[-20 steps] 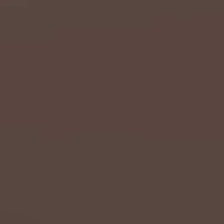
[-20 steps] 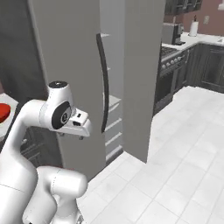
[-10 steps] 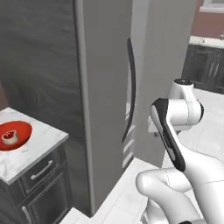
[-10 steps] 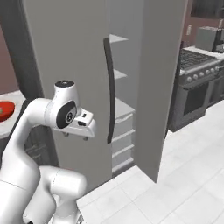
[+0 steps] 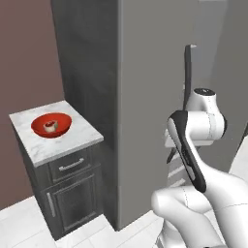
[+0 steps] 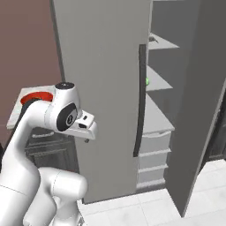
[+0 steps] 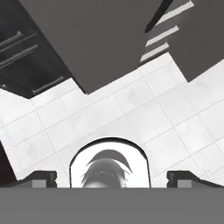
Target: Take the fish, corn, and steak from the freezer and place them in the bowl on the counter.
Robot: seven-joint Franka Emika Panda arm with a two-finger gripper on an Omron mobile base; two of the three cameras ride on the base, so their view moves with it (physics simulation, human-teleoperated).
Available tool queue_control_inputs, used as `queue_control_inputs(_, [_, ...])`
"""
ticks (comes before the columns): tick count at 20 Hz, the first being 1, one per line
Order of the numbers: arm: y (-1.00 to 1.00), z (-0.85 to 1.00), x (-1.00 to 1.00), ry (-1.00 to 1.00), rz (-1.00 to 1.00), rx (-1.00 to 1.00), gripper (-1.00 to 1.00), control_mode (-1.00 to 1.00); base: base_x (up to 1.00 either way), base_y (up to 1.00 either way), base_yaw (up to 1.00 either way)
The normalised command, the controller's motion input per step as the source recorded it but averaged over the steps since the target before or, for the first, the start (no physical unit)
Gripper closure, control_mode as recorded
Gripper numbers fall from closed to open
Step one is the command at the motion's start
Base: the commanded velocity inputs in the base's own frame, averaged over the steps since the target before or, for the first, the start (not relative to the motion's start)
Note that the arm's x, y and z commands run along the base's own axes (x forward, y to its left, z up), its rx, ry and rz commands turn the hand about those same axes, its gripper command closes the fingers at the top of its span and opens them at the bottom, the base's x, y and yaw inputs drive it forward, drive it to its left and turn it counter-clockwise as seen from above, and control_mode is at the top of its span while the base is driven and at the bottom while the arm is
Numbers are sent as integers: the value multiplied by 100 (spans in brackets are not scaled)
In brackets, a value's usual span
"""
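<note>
Gleaming round red bowl (image 5: 51,125), veined marble counter (image 5: 72,138)

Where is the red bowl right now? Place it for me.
The bowl sits on the counter at the left of the left base view, left of the freezer; something pale lies inside it.

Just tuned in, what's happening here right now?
The arm is folded up in front of the freezer, whose door stands ajar, so the pale shelves and drawers show in the right base view. The gripper is open and empty, pointing down at the white floor tiles. The red bowl sits on the counter to the left of the freezer, with a small item already in it; I cannot tell what it is. Something small and green lies on a freezer shelf.
</note>
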Motion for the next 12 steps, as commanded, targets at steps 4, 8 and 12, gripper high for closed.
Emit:
queue_control_inputs(4, [0,0,0,0,0,0,-100,100,22,-63,52])
queue_control_inputs(8, [0,0,0,0,0,0,-100,100,6,-48,26])
queue_control_inputs(12, [0,0,0,0,0,0,-100,100,-4,-58,18])
